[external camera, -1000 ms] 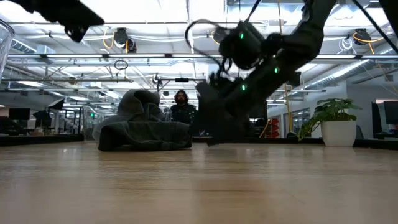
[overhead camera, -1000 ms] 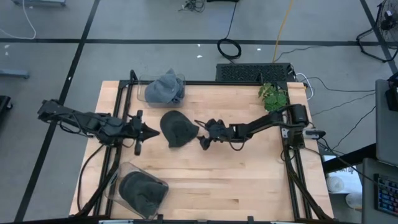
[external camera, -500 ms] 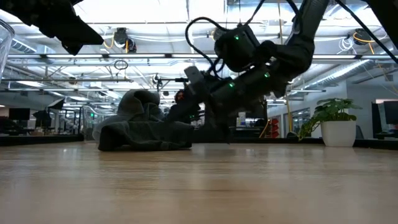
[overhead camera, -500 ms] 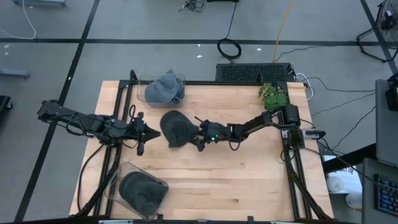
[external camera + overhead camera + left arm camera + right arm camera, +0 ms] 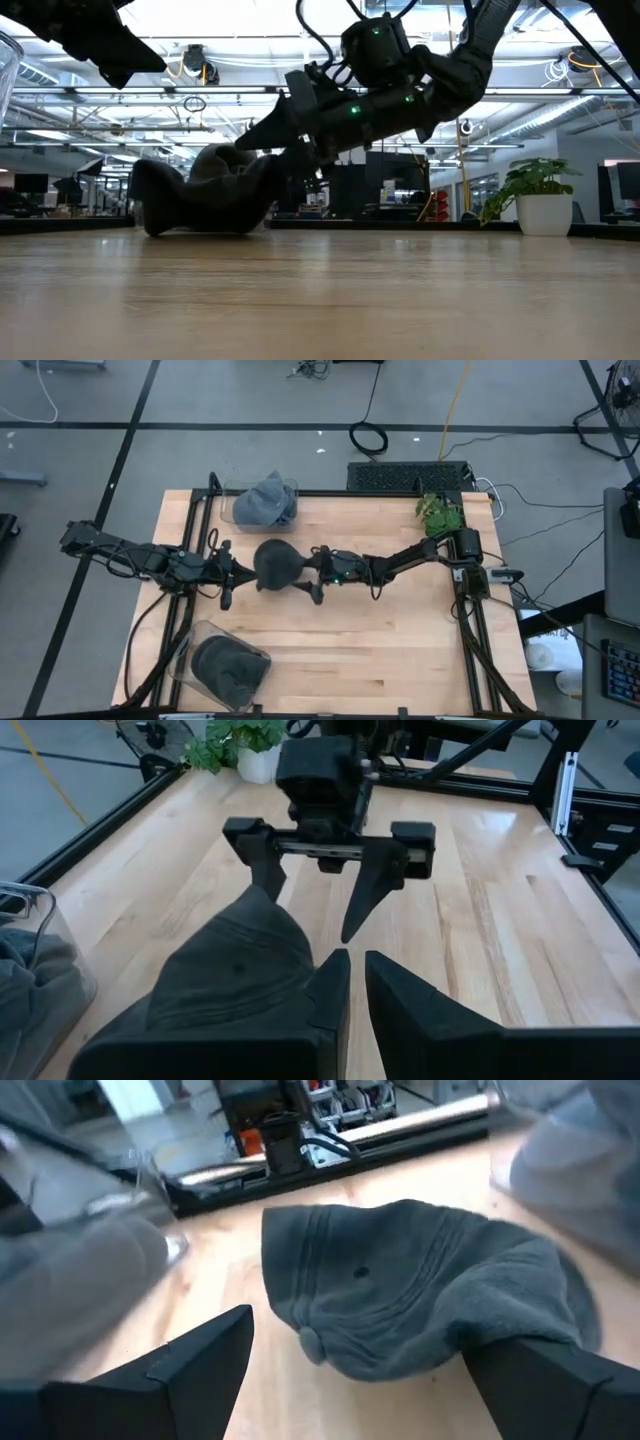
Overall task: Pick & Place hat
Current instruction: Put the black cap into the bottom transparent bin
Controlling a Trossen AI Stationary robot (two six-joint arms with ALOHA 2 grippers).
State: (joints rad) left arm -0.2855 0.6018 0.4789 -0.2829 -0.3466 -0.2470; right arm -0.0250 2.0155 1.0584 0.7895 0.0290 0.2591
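High view: a dark hat [image 5: 277, 566] is seen on the wooden table [image 5: 400, 650], left of the frame's centre, between the two grippers. The right gripper [image 5: 312, 571] is reached in from the right, with its fingers spread wide and set against the hat's right edge, one finger above it and one below. The left gripper [image 5: 236, 572] is placed just left of the hat, its tips pointed at it. A grey hat in a clear bin [image 5: 265, 502] is seen at the table's upper left, another dark hat in a clear bin [image 5: 228, 666] at the lower left, and a plant [image 5: 438, 513] at the upper right.

In the low view, the hat [image 5: 205, 190] is shown bunched on the table, left of centre, with the right gripper [image 5: 283, 142] pressed into its right side.

In the left wrist view, the left fingers [image 5: 325, 995] are shown nearly together, with only a narrow gap, clamped on nothing; the hat [image 5: 232, 975] lies at lower left.

In the right wrist view, the hat [image 5: 420, 1295] fills the centre between widely parted fingers [image 5: 160, 1375].
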